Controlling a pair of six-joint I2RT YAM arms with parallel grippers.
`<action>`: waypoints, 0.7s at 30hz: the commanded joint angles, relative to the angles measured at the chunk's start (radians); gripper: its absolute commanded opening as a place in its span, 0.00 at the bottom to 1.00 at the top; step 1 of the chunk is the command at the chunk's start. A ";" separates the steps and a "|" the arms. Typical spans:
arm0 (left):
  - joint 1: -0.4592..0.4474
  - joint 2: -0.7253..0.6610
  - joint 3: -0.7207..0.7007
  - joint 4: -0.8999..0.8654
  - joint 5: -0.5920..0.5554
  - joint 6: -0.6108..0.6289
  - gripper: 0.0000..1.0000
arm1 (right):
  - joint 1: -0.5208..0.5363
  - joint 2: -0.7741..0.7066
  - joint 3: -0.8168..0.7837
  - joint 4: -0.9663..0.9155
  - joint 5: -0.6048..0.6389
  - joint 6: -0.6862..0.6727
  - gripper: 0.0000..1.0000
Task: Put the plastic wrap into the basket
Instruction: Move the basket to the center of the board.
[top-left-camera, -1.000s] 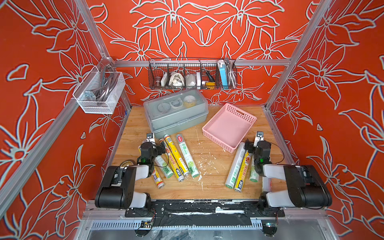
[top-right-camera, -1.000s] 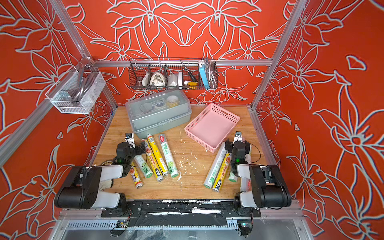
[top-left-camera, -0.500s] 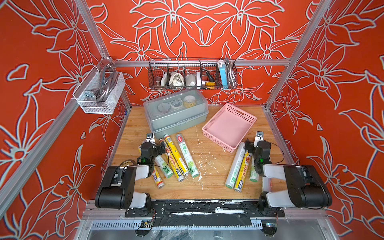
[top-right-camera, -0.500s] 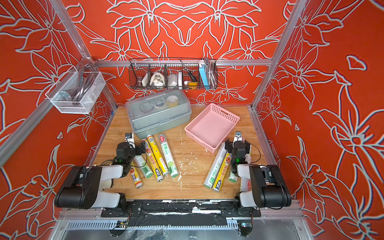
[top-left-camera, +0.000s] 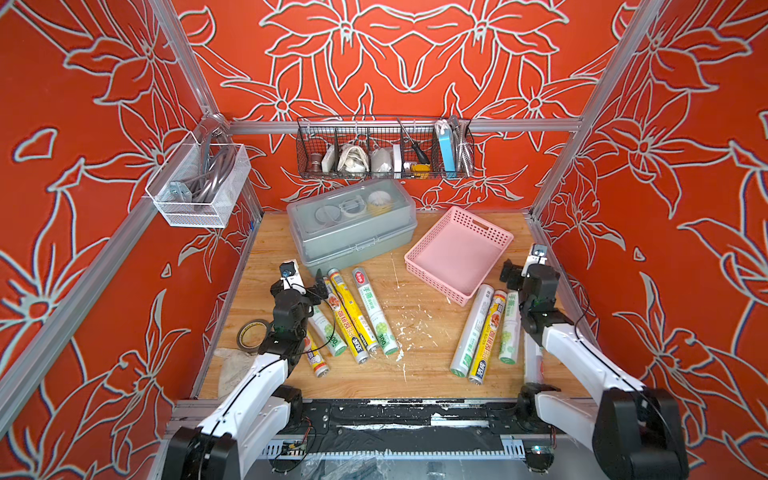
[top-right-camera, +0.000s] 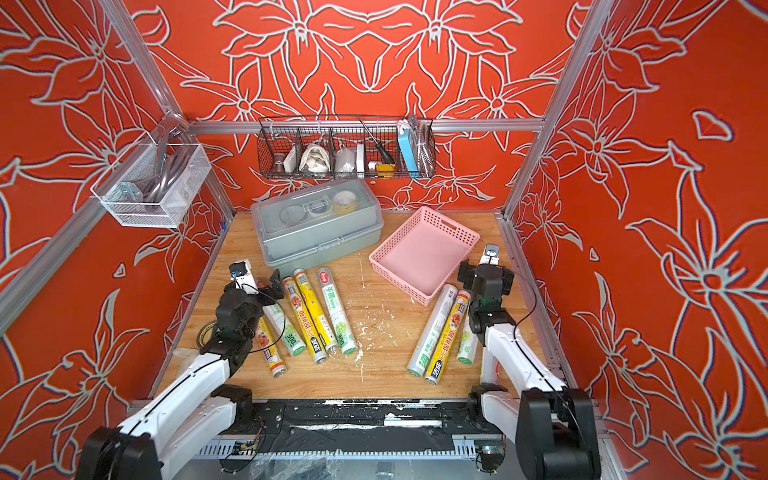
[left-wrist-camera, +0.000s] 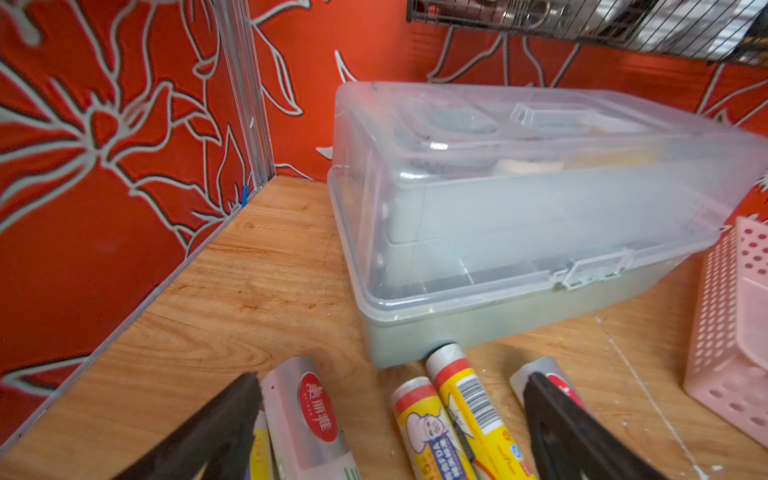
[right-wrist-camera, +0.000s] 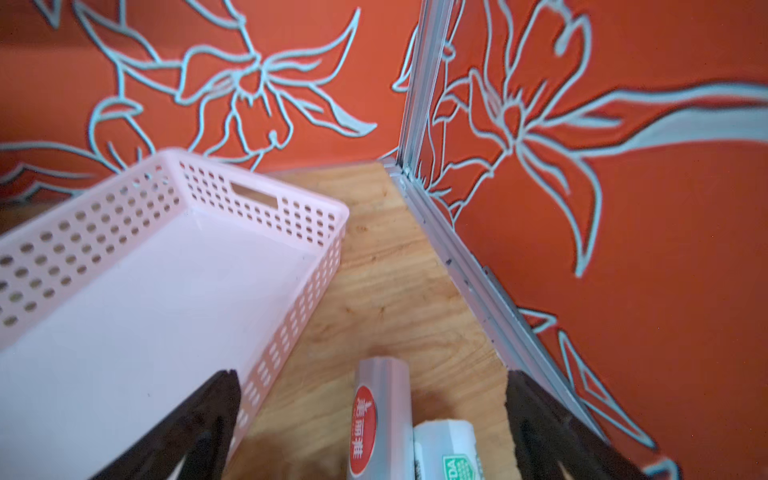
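Pink basket (top-left-camera: 455, 259) lies empty on the wooden table (top-left-camera: 415, 374), plastic wrap rolls (top-left-camera: 374, 318) all outside it in two clusters (one per arm, presumably to share the work); left gripper (left-wrist-camera: 390, 415) and right gripper (right-wrist-camera: 374, 395) hover spread wide above their rolls.

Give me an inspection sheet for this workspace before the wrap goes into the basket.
Surface: wooden tabletop, white flecks mid-table.
Job's things: five plastic wrap rolls by the left arm, at least three more by the right; pink basket empty.
Clutter: tape ring, crumpled sheet, lidded clear box.
Tools: left tool open over rolls; right tool open beside basket; neither holds anything.
Cables: thin black wrist cables, snagging nothing seen.
Surroundings: red floral walls; black wire basket and white mesh basket hung up.
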 joint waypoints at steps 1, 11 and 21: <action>-0.058 -0.070 0.106 -0.256 -0.072 -0.156 0.98 | 0.001 -0.053 0.109 -0.382 -0.041 0.176 1.00; -0.273 0.113 0.462 -0.526 0.084 -0.267 0.98 | 0.002 -0.075 0.357 -0.743 -0.522 0.261 1.00; -0.404 0.396 0.672 -0.622 0.323 -0.246 0.98 | 0.007 0.263 0.479 -0.741 -0.605 0.239 0.91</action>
